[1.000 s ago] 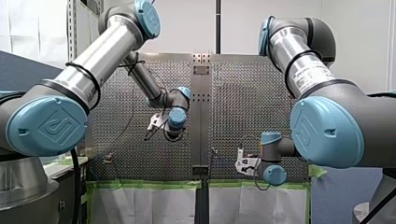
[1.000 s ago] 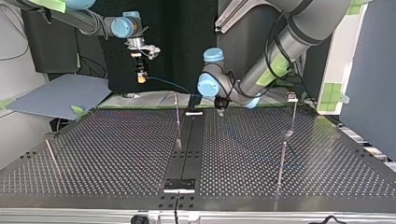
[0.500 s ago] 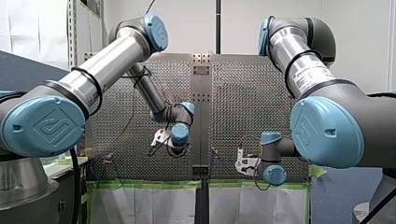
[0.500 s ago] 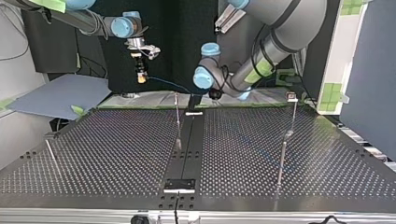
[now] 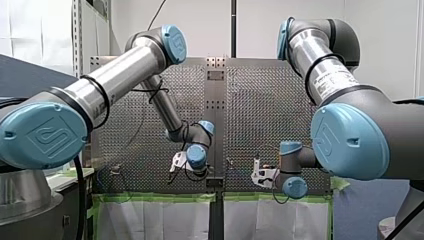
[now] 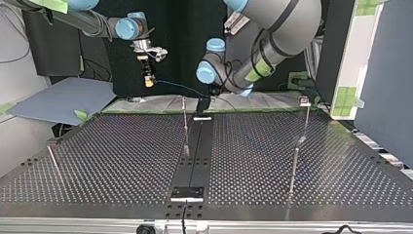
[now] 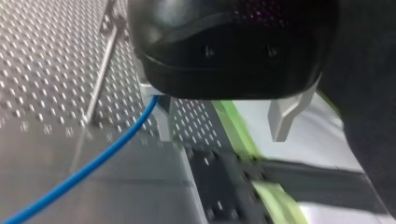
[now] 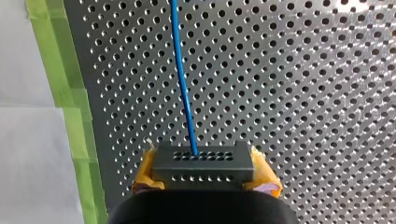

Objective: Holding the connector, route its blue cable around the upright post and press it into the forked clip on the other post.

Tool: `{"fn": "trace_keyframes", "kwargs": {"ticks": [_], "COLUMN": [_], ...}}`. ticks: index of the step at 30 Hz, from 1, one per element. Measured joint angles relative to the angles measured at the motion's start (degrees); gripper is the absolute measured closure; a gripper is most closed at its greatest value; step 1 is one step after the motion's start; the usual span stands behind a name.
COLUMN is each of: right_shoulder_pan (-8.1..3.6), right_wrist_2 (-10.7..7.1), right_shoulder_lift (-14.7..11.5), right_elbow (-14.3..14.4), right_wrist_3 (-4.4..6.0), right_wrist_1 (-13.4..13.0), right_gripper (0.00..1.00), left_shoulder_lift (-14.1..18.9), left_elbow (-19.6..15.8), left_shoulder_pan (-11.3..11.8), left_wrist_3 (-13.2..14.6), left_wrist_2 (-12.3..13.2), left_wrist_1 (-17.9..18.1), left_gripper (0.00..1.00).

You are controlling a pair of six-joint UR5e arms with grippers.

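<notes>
Two yellow pads of the right gripper are clamped on a dark grey rectangular connector, from which a thin blue cable runs ahead over the perforated metal table. The black left gripper holds its metal fingers apart, the cable emerging beside one of them. Seen in the top view, the cable reaches that gripper just behind a slim upright metal post, well apart from the second post with the forked clip at that view's right.
</notes>
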Motion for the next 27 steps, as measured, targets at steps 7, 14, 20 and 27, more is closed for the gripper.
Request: {"fn": "trace_keyframes", "kwargs": {"ticks": [7, 14, 20, 27], "right_shoulder_pan": [-0.57, -1.36, -2.08, -2.61], "right_wrist_2": [-1.31, -2.26, -3.70, -5.98], "right_shoulder_lift": [0.0, 0.0, 0.0, 0.0], "right_elbow": [-0.5, -1.5, -2.4, -3.0], "right_wrist_3": [0.05, 0.13, 0.28, 0.45], "right_wrist_1": [0.6, 2.0, 3.1, 4.0], "right_gripper": [1.00, 1.00, 1.00, 1.00], "left_shoulder_lift": [-0.1, -0.2, -0.2, -1.8], "left_elbow": [0.0, 0.0, -0.1, 0.1], "left_shoulder_pan": [-1.5, -2.8, -3.6, -4.7], "left_wrist_3": [-3.6, -6.6, -9.3, -12.4], "left_wrist_2": [1.9, 1.0, -1.3, -1.6], "left_wrist_1": [3.6, 6.5, 7.6, 9.1], "left_gripper": [0.00, 0.00, 0.00, 0.00]}}
